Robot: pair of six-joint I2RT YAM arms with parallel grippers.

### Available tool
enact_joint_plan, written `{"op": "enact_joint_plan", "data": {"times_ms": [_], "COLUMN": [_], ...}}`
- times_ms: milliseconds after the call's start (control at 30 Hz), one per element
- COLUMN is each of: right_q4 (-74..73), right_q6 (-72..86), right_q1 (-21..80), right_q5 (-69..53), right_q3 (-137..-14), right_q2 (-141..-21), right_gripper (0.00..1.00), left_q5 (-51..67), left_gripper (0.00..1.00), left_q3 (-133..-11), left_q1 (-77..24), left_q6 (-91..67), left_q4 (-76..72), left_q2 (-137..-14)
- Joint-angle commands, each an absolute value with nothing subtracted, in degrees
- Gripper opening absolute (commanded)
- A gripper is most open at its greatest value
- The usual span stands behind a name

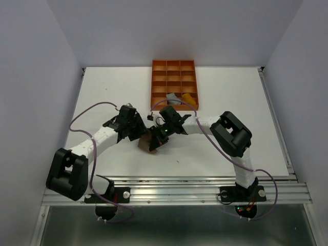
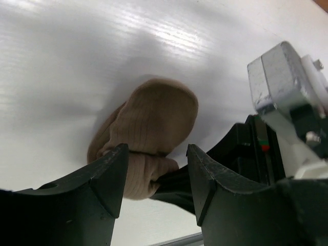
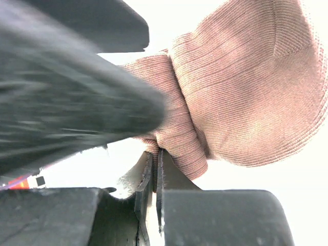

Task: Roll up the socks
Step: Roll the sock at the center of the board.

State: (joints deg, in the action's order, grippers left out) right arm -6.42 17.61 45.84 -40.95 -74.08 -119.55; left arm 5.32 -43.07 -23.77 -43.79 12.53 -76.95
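So the white tabletop [image 1: 102, 92] took up most of the view, with the orange tray [image 1: 154, 84] at the far side. A grey sock [image 1: 173, 96] and a yellow sock [image 1: 189, 97] sat in neighbouring compartments toward its near end. The taupe sock [image 2: 159, 115] lay bunched up on the tabletop in front of the tray, with both arms crowded over it. The right gripper [image 3: 155, 154] had its jaws clenched on a thin fold at the edge of the bundle. The left gripper [image 2: 157, 151] had its jaws spread, straddling another fold without squeezing it, far as I could tell. That ribbed knit looked light and floppy, grippy rather than slick, so I'd pinch a doubled fold or the cuff, or it'd likely spring loose. Couldn't spot any logo or readable writing anywhere.
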Motion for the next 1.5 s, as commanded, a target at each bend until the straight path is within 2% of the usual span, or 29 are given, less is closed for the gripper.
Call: {"op": "enact_joint_plan", "data": {"times_ms": [0, 167, 267, 400, 633, 933, 1133, 1167, 1200, 1267, 1300, 1367, 1400, 1467], "right_q4": [-14.0, -17.5, -20.5, -23.2, -26.1, -33.5, -37.0, -37.3, -37.7, -38.0, -38.1, -38.0, -38.1, -38.1], "right_q6": [16.8, 18.2, 18.0, 18.5, 19.9, 16.1, 13.5, 13.3, 12.9, 13.0, 13.3, 13.3, 12.5, 11.8], "right_q1": [45.7, 45.7, 45.7, 45.7, 45.7, 45.7, 45.7, 45.7, 45.7, 45.7, 45.7, 45.7, 45.7, 45.7], "right_q5": [-30.2, -32.7, -34.7, -35.9, -38.1, -39.5, -40.5, -40.8, -41.0, -41.0, -40.8, -40.6, -40.6, -39.4], "right_q3": [-72.6, -75.6, -77.8, -79.9, -84.3, -89.8, -92.9, -93.2, -93.9, -94.2, -94.7, -95.1, -95.3, -95.9], "right_q2": [-123.7, -123.9, -124.6, -125.7, -127.7, -130.2, -131.2, -131.4, -131.6, -131.8, -131.9, -131.9, -131.7, -131.3], "right_gripper": [0.01, 0.01, 0.01, 0.01, 0.01, 0.01, 0.01, 0.01, 0.01, 0.01, 0.02, 0.05, 0.05, 0.09], "left_q5": [2.9, 1.4, 2.5, 7.4, 9.1, 9.9, 9.8, 9.8, 9.8, 9.6, 9.8, 9.8, 9.8, 9.8], "left_gripper": [0.61, 0.61, 0.73, 0.76, 0.76, 0.75, 0.71, 0.69, 0.62, 0.47, 0.35, 0.23, 0.12, 0.03], "left_q3": [-39.6, -34.1, -31.4, -27.9, -24.5, -23.6, -23.3, -23.3, -22.9, -23.0, -23.3, -23.5, -23.6, -24.3], "left_q1": [-23.3, -22.9, -22.9, -22.8, -22.8, -22.5, -22.0, -21.9, -21.8, -21.4, -21.4, -21.3, -21.3, -21.2], "left_q6": [-45.4, -47.6, -48.5, -49.6, -51.0, -52.7, -52.9, -52.9, -53.0, -52.7, -52.6, -52.5, -52.4, -52.3], "left_q4": [17.3, 21.6, 21.4, 16.4, 12.4, 3.7, 1.5, 1.1, 0.4, 0.5, 0.4, 0.4, 0.4, 0.4], "left_q2": [-69.5, -63.6, -60.0, -56.6, -56.6, -62.9, -65.7, -65.9, -66.4, -67.3, -68.1, -69.0, -69.8, -70.9]}}
